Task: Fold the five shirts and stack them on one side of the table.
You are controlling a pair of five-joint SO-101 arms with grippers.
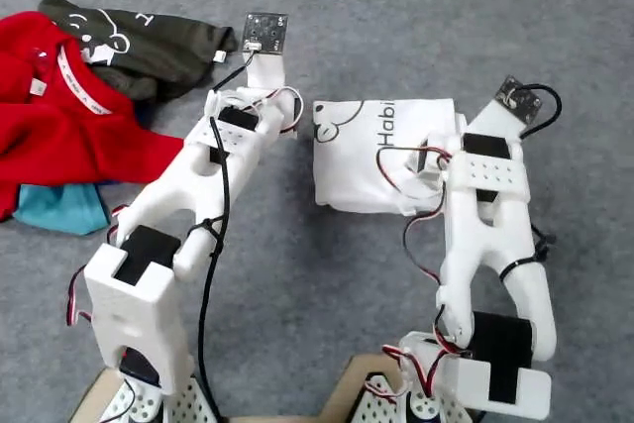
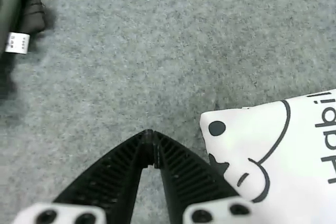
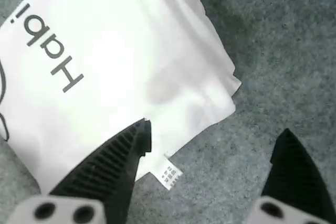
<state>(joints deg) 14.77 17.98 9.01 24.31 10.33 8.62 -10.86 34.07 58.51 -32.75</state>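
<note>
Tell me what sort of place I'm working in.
Probably a robotics lab bench: a grey cloth-covered table, a left arm and right arm side by side, and a pile of shirts.

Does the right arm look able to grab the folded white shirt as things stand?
Probably yes: the right gripper is open over the edge of the white shirt, one finger above cloth, the other above the grey table, and nothing lies between.

Dark lettering on white shirt; hem tag, label on dark shirt: print too small to read.
</note>
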